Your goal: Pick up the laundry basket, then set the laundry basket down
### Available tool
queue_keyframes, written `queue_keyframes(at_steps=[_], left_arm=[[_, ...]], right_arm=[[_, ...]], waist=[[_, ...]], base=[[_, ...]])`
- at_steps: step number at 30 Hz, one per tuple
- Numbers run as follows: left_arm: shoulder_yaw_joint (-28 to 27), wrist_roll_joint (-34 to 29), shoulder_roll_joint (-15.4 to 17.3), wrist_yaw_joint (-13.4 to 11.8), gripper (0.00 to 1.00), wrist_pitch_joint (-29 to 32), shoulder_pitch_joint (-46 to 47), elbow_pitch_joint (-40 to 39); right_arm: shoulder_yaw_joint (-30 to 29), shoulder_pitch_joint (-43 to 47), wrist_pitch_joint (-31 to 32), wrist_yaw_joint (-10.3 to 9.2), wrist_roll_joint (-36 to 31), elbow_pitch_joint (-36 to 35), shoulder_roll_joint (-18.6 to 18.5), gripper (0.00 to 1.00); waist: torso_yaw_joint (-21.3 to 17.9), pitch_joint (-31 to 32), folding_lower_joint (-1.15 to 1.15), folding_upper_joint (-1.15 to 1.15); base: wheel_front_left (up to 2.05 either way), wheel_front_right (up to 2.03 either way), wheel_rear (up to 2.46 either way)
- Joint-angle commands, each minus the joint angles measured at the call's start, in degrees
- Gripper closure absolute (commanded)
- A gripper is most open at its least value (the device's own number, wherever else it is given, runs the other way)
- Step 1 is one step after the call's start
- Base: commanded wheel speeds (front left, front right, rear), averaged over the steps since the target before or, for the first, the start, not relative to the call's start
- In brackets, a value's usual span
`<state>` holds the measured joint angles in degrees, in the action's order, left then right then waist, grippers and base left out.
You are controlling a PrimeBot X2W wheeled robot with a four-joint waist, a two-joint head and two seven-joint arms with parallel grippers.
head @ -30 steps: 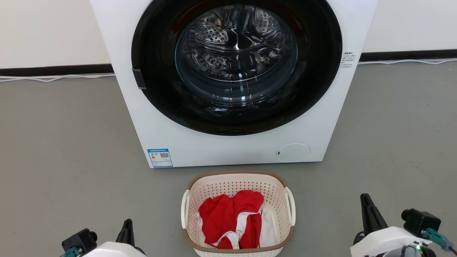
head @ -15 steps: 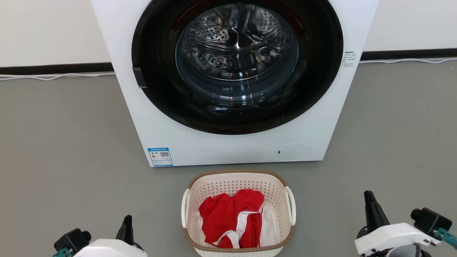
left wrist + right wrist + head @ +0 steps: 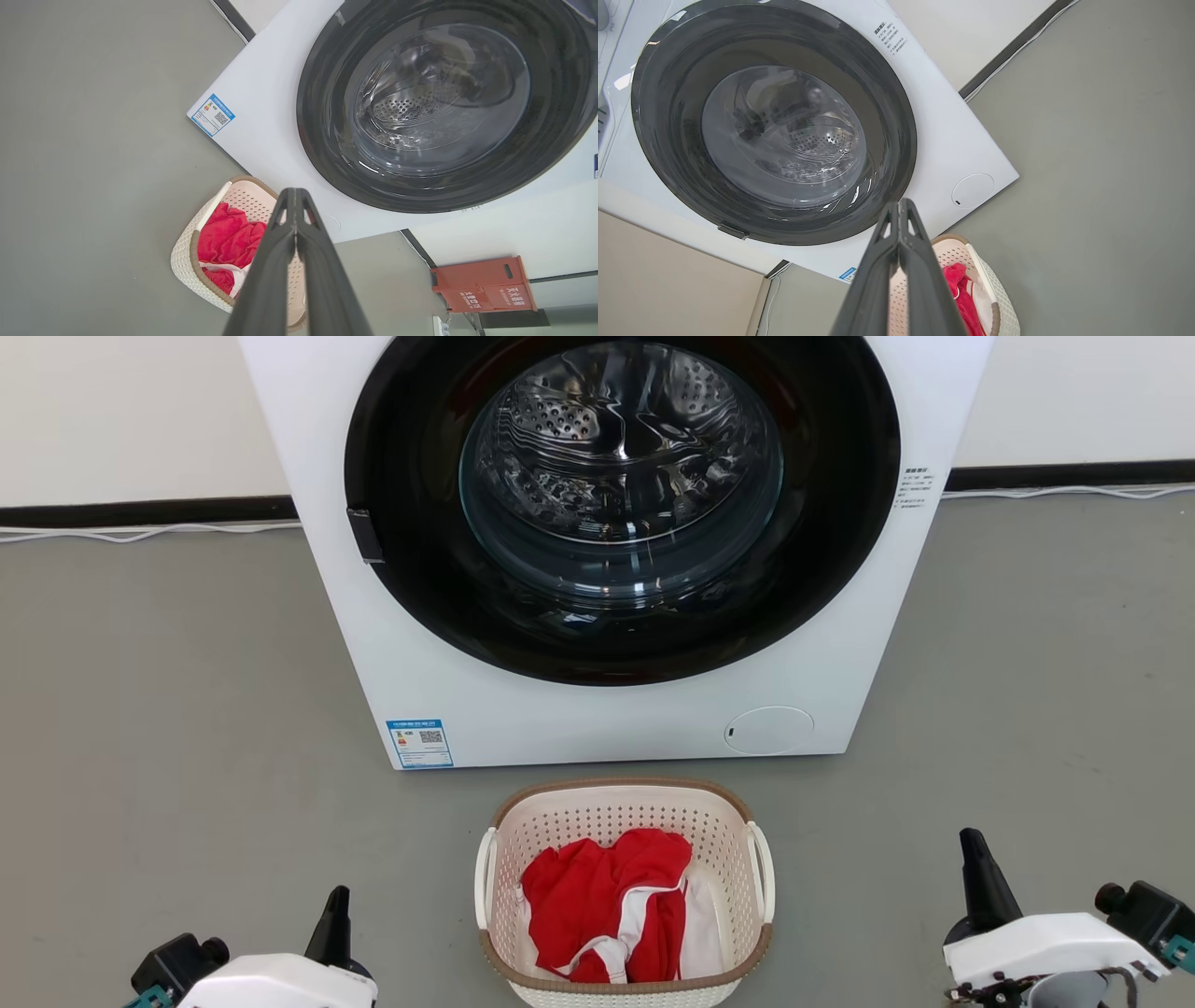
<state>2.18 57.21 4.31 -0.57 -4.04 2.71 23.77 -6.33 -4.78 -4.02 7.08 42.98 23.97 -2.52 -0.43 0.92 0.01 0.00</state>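
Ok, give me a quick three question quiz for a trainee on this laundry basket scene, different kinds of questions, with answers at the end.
1. True or false: the left gripper is gripping a handle of the laundry basket.
2. What lies in the basket? A) red and white clothing B) blue towels C) shoes
3. Fill in: the fingers of the left gripper and of the right gripper are ____.

Key
1. False: it hangs to the side of the basket, apart from it.
2. A
3. shut, as each wrist view shows them pressed together.
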Motion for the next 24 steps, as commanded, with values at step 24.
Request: queue_keyframes(at_steps=[24], left_arm=[[-4.12, 13.92, -0.21, 3.44, 1.00, 4.18, 2.94, -4.88]], right_arm=[[0.20, -1.47, 4.19, 0.28, 19.68, -5.11, -0.34, 1.00]], waist=[[0.17, -0.42, 0.00, 0.00]], base=[[0.00, 0.00, 0.00]])
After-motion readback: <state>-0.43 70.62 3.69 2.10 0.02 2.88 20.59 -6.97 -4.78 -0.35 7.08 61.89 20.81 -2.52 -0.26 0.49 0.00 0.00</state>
